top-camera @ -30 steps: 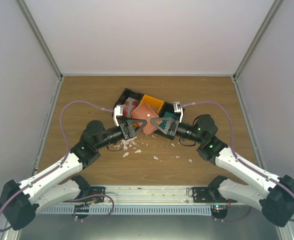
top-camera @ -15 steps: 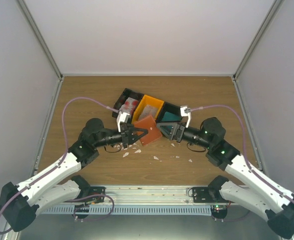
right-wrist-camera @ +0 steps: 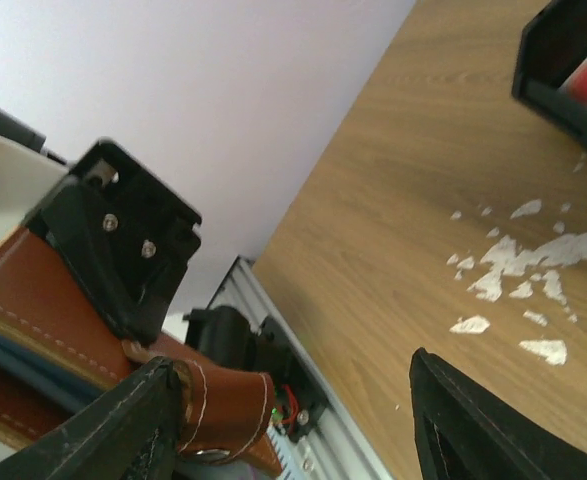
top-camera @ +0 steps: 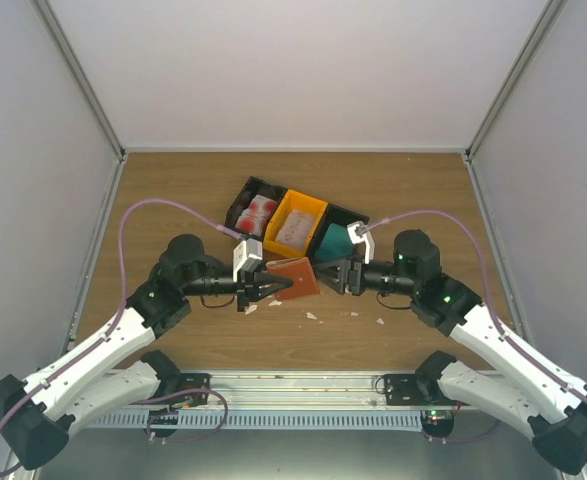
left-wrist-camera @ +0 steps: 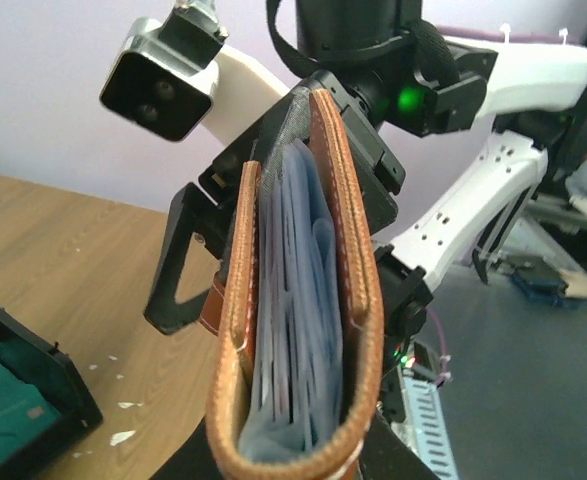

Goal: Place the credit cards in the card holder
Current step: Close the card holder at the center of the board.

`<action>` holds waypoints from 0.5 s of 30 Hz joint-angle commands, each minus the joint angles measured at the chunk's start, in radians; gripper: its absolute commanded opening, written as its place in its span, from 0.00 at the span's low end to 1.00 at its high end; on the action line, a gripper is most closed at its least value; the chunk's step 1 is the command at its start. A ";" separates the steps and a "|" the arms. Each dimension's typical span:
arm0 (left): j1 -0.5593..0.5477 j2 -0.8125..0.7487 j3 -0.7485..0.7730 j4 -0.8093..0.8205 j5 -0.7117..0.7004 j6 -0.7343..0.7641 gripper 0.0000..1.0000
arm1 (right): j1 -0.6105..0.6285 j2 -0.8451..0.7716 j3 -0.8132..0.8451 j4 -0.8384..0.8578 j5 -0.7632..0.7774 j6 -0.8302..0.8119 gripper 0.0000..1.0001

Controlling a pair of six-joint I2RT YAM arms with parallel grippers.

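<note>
Top external view, starting on the left: the left gripper (top-camera: 261, 289) is clamped on the small flat brown leather bifold card holder (top-camera: 298, 277), gripping it from its 9 o'clock side, near the middle of the wooden table (top-camera: 173, 190). Over on the left wrist view that holder shows edge-on, slightly parted, with pale blue pockets between the two leather flaps. At the holder's 3 o'clock sits the right gripper (top-camera: 337, 275), fingers spread wide with nothing clamped; whether it touches the leather I can't tell. Up at 12 o'clock, three plastic trays in a slanted row:
- a black tray (top-camera: 245, 190) with white, red-blotched credit cards (top-camera: 261, 211)
- a yellow tray (top-camera: 318, 208) with pale pinkish-beige cards (top-camera: 293, 228)
- a second black tray (top-camera: 345, 213) with teal green cards (top-camera: 333, 243)

Small white scraps (top-camera: 313, 316) dot the wood at the holder's 6 o'clock.
</note>
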 commanded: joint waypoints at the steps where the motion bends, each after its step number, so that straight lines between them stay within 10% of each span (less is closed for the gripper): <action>1: 0.004 0.007 0.050 0.026 0.037 0.123 0.00 | -0.003 0.012 -0.004 -0.017 -0.132 -0.054 0.63; 15: 0.004 0.029 0.084 -0.104 0.205 0.282 0.00 | 0.000 0.019 0.008 0.038 -0.137 -0.020 0.73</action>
